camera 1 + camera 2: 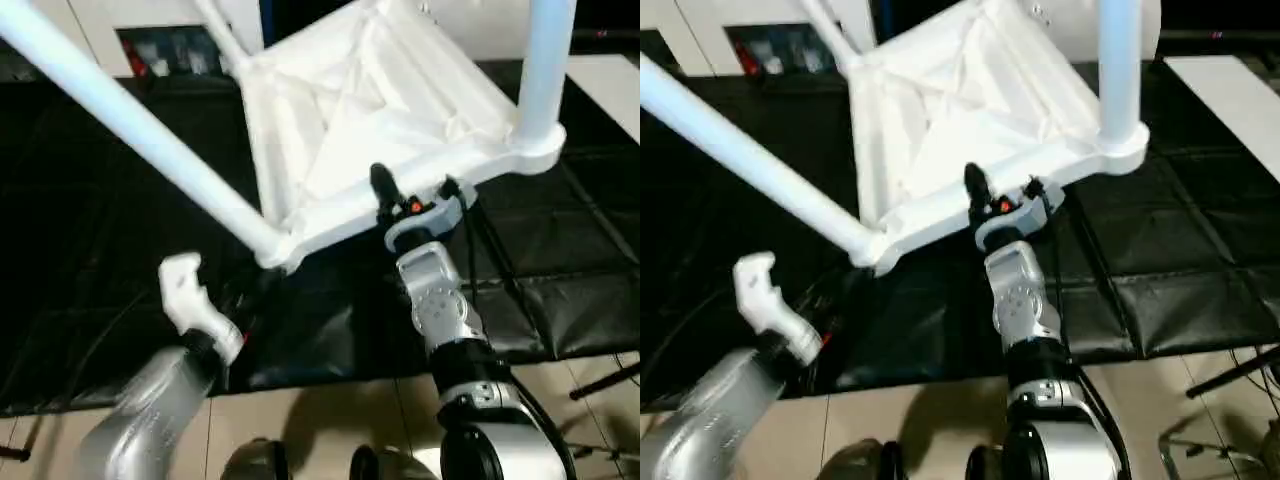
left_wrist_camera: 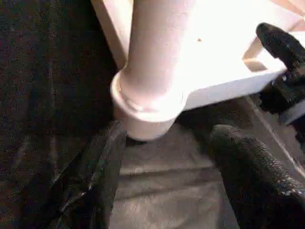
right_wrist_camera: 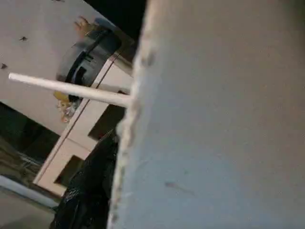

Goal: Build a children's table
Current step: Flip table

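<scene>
Table (image 1: 370, 110) smooth white plastic; floor mat (image 1: 560, 290) glossy black sheet; forearms (image 1: 445, 310) silver metal.

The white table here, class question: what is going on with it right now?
A humanoid robot is putting together a children's table. The white top is held tilted above black floor mats, underside towards the robot, with legs already standing in its corner sockets. The right gripper grips the top's near edge. The left gripper is open, empty, just short of the near-left corner leg.

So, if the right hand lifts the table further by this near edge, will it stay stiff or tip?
The table top is ribbed underneath, so it probably stays stiff. With long legs standing up from the corner sockets, it may swing or tip sideways. The right hand grips only the rim, and smooth plastic could slip.
</scene>
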